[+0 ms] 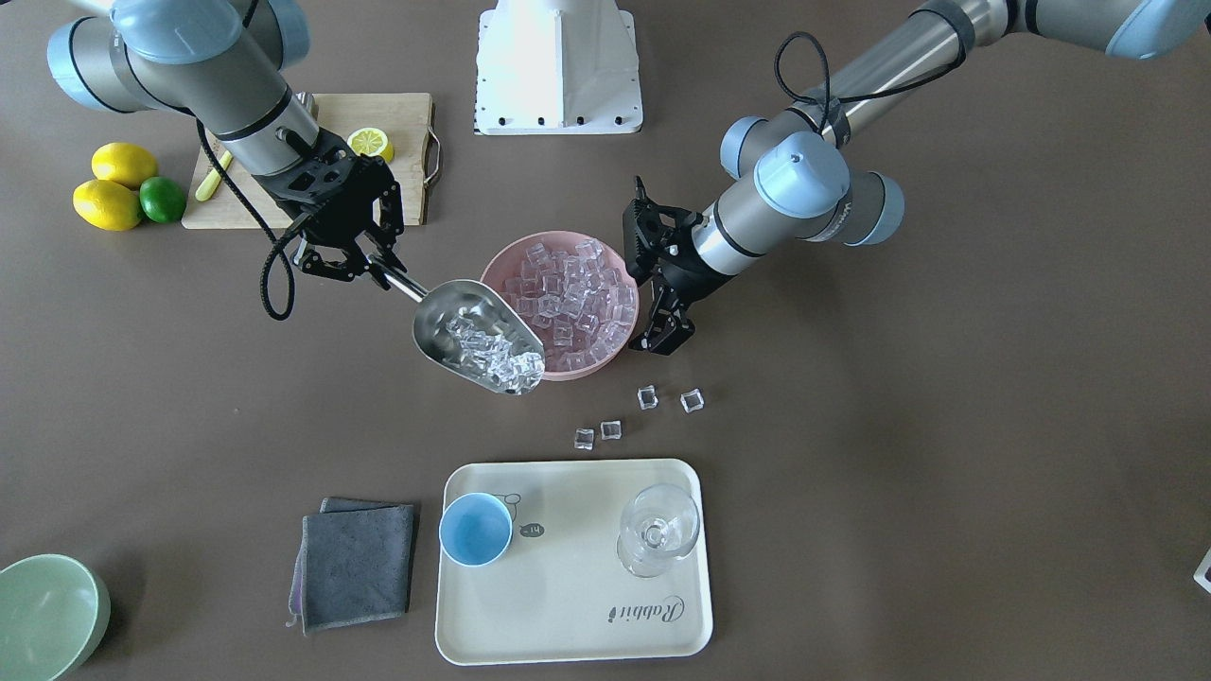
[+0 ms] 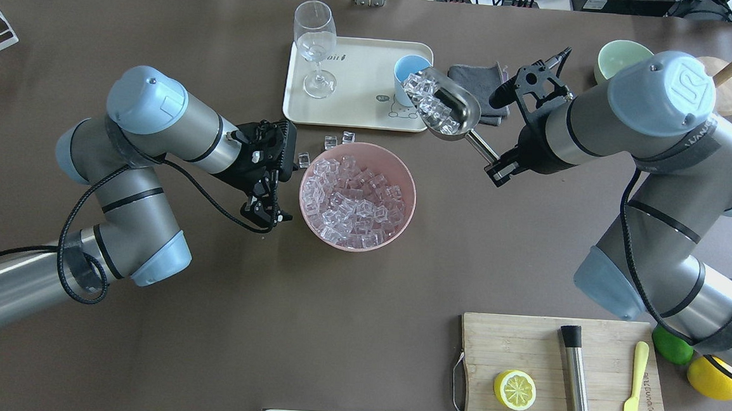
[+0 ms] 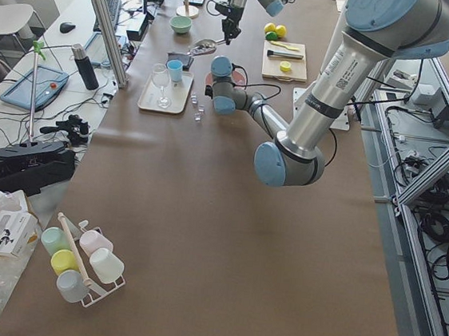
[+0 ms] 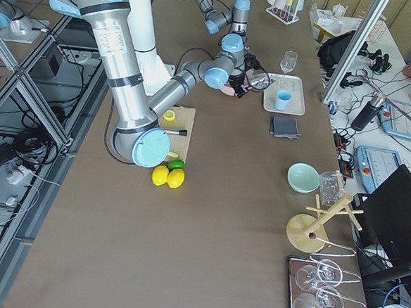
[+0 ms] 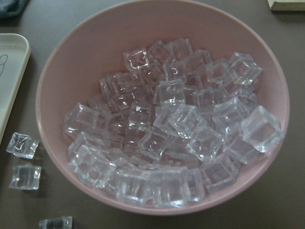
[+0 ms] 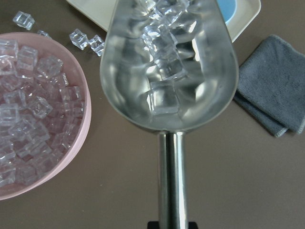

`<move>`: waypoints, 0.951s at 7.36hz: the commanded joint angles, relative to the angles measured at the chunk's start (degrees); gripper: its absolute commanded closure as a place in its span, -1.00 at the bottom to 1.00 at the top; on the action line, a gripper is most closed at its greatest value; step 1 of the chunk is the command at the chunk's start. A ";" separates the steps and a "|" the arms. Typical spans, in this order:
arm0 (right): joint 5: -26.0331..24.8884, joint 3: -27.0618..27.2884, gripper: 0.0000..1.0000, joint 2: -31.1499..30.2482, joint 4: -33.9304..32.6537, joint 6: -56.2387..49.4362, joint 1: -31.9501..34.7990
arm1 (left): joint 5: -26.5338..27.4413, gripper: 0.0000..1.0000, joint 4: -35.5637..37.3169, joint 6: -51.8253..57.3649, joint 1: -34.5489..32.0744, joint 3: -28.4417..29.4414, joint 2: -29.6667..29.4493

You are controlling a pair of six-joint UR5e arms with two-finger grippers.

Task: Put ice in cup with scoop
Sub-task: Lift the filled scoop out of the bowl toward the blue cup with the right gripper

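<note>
My right gripper (image 1: 364, 257) is shut on the rod handle of the steel scoop (image 1: 473, 333), which is also in the right wrist view (image 6: 167, 95). It holds the scoop in the air, full of ice (image 1: 499, 361), with its mouth towards the tray. The light-blue cup (image 1: 475, 530) stands empty on the tray's corner and shows past the scoop's mouth (image 6: 234, 8). The pink bowl (image 1: 605, 364) holds many more ice cubes (image 5: 167, 133). My left gripper (image 1: 664, 336) looks open and empty beside the bowl's rim.
Several loose ice cubes (image 1: 646, 397) lie on the table between the bowl and the cream tray (image 1: 568, 605). A clear stemmed glass (image 1: 658, 532) stands on the tray. A grey cloth (image 1: 355, 566) lies beside it. A pale green bowl (image 1: 47, 615), cutting board (image 2: 557, 408) and lemons (image 1: 109, 203) sit further off.
</note>
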 commanded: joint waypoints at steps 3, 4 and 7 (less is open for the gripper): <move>2.91 -4.86 1.00 9.39 -18.77 -6.69 4.79 | -2.31 -0.98 16.78 4.77 -2.08 -12.65 6.80; 3.78 -7.74 1.00 13.66 -24.53 -11.40 4.79 | -2.13 -0.98 27.21 9.42 -3.83 -15.29 6.29; 6.59 -11.70 1.00 15.80 -27.40 -12.50 7.94 | -1.16 -0.98 34.70 9.99 -8.57 -19.89 8.39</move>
